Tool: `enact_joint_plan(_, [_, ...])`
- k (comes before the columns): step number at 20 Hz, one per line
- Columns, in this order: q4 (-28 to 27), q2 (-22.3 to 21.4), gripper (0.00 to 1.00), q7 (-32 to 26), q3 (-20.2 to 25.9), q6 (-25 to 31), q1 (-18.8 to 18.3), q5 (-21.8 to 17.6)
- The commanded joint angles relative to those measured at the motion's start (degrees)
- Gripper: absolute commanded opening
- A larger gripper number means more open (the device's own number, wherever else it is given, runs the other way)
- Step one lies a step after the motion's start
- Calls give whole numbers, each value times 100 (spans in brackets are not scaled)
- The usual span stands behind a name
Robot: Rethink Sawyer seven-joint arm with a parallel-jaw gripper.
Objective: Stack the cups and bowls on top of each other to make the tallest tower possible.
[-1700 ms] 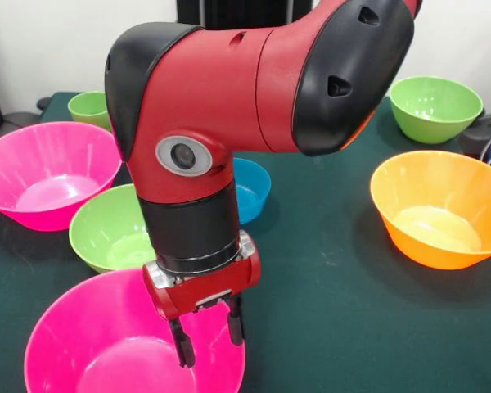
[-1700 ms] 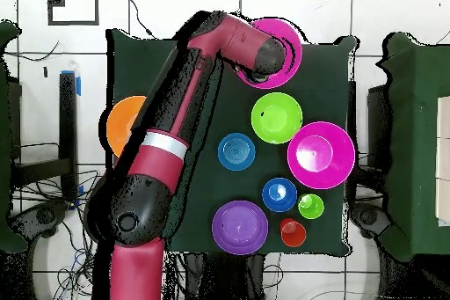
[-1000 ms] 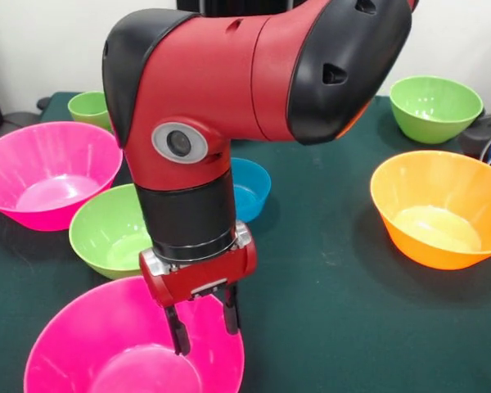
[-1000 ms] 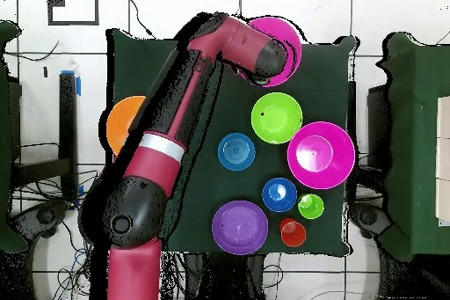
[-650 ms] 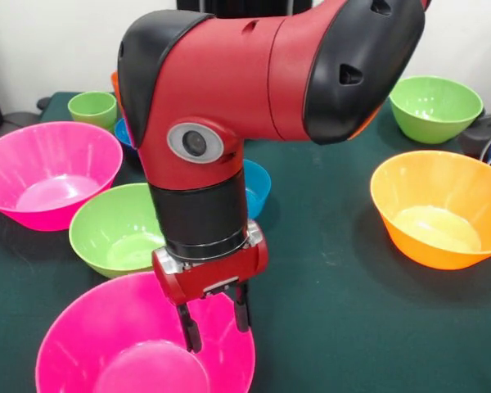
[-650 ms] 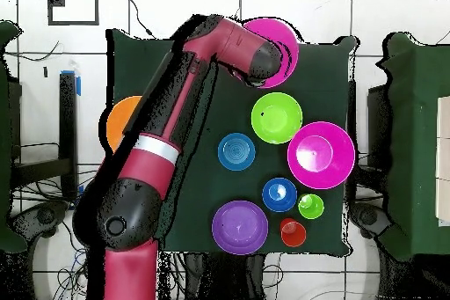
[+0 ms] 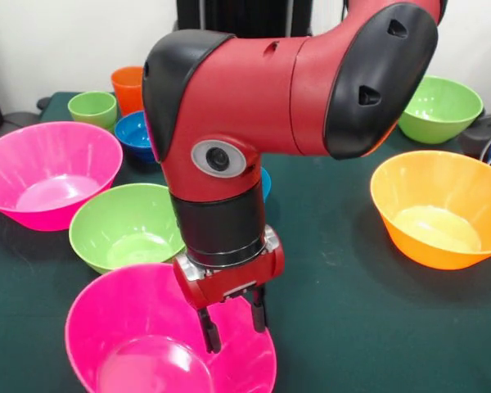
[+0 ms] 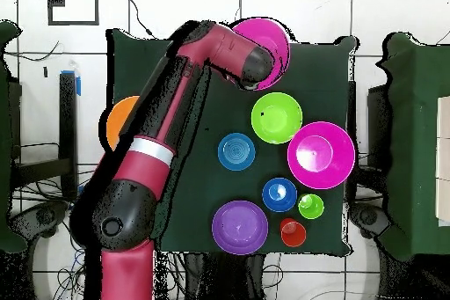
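Pincer point(image 7: 232, 322) inside near pink bowl point(image 7: 147, 344) rim; bowl otherwise empty.

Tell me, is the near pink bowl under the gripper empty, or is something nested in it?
Empty: the front view shows the pink bowl's bare glossy floor. The open gripper is inside its rim.

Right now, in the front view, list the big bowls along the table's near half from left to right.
Big glossy pink plastic bowl at the left edge → green plastic bowl → pink plastic bowl under the gripper → big orange plastic bowl.
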Motion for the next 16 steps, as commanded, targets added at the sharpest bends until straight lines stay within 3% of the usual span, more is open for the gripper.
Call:
enact_joint_plan(1, [390, 164, 100, -560, 881, -272, 187, 392])
enact_joint_plan(16, [1102, -133, 100, -502, 963, -489, 511, 240])
